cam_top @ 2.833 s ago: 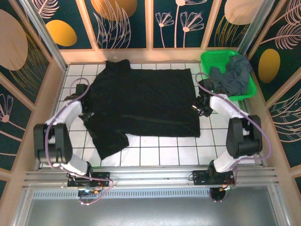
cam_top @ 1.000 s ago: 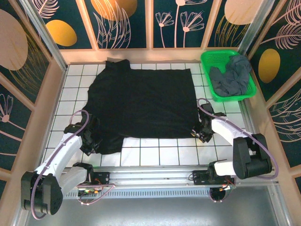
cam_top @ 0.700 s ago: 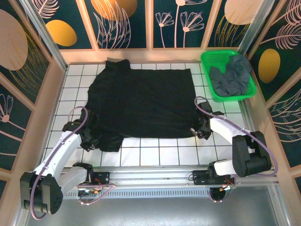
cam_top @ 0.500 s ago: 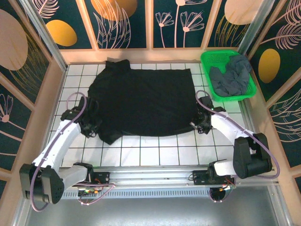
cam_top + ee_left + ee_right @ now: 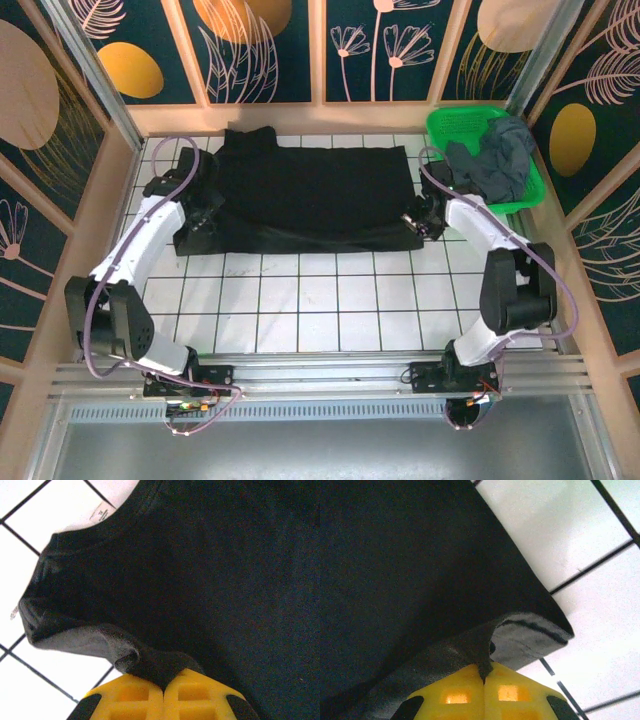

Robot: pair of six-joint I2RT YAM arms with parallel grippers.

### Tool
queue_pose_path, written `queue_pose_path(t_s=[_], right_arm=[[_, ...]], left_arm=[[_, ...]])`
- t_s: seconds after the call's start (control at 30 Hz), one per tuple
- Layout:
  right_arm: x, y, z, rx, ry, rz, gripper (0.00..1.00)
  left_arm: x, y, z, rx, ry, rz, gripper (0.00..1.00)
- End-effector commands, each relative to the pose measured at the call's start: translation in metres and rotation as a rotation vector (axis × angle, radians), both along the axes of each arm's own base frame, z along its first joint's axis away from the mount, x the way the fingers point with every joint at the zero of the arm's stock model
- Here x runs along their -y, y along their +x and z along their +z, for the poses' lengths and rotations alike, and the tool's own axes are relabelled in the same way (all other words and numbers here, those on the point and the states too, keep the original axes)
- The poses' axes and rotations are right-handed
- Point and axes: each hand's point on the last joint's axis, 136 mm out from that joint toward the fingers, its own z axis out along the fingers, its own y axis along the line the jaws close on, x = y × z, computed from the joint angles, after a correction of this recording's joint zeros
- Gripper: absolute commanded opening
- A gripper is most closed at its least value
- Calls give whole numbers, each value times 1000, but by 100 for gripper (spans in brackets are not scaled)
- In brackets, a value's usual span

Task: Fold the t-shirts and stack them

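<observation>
1. Two tools grip the black t-shirt (image 5: pixel 310 195), one at each end of its near edge, and both are pinched tight on the cloth.
2. The left tool (image 5: pixel 197 222) holds the shirt's near left corner, at the left side of the desk (image 5: pixel 330 310). In the left wrist view its yellow fingers (image 5: pixel 132 700) press together with a bunched nub of black fabric caught between them. The shirt's curved neckline (image 5: pixel 135 515) lies beyond them on the white tiles.
3. The right tool (image 5: pixel 420 222) holds the near right corner. In the right wrist view its yellow fingers (image 5: pixel 515 692) are closed on a thin flap of the hem, which rises a little above the tiles.
4. The black t-shirt lies spread as a wide band across the far half of the desk, reaching from the left arm to the right arm. One part juts toward the far wall at its far left. Its near edge runs roughly straight from one tool to the other.
5. The desk is white tile with dark grid lines.
6. The grey t-shirt (image 5: pixel 495 165) lies crumpled in the green basket (image 5: pixel 455 118) at the far right corner of the desk. It spills over the basket's right rim. The basket stands near the black shirt's far right corner.
</observation>
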Motion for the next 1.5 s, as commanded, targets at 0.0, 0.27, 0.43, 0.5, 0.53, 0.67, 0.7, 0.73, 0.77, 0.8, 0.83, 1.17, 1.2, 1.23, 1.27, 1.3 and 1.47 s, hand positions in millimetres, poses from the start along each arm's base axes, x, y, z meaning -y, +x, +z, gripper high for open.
queue_pose_path(t_s=[0.0, 0.27, 0.43, 0.5, 0.53, 0.67, 0.7, 0.73, 0.77, 0.8, 0.83, 1.17, 1.2, 1.23, 1.27, 1.3, 1.47], right_arm=[[-1, 19, 2, 13, 4, 9, 0], [-1, 44, -13, -18, -21, -1, 0], [7, 47, -21, -41, -58, -33, 0], [10, 47, -22, -49, -68, -50, 0], [13, 48, -23, -52, -83, -61, 0], [20, 45, -22, -62, -111, -99, 0], [22, 44, -21, -59, -119, -109, 0], [24, 43, -20, -59, -125, -122, 0], [25, 43, -18, -54, -129, -129, 0], [27, 42, -17, -53, -132, -136, 0], [27, 43, -17, -51, -134, -138, 0], [22, 64, -30, -57, -116, -126, 0], [23, 67, -31, -59, -111, -126, 0], [23, 70, -30, -51, -104, -125, 3], [22, 73, -28, -38, -95, -121, 11], [21, 76, -24, -18, -80, -111, 21], [25, 73, -1, 40, -107, -66, 51]], left_arm=[[-16, 17, 0, 18, 87, 0, 0], [-31, 39, -15, 19, 135, 6, 0], [-33, 52, -25, 6, 158, -16, 0], [-32, 59, -34, -10, 164, -28, 0], [-32, 62, -36, -14, 167, -35, 0], [-32, 70, -46, -36, 183, -52, 0], [-33, 72, -48, -41, 189, -55, 0], [-33, 74, -50, -45, 195, -59, 0], [-33, 76, -52, -48, 199, -63, 0], [-34, 78, -54, -48, 205, -66, 0], [-34, 80, -55, -51, 211, -69, 0], [-38, 103, -66, -73, 268, -105, 0], [-38, 106, -67, -77, 276, -115, 0], [-38, 111, -65, -70, 286, -130, 5], [-38, 115, -61, -63, 297, -144, 18], [-39, 118, -54, -53, 314, -156, 39], [-47, 102, -19, -27, 364, -159, 69]])
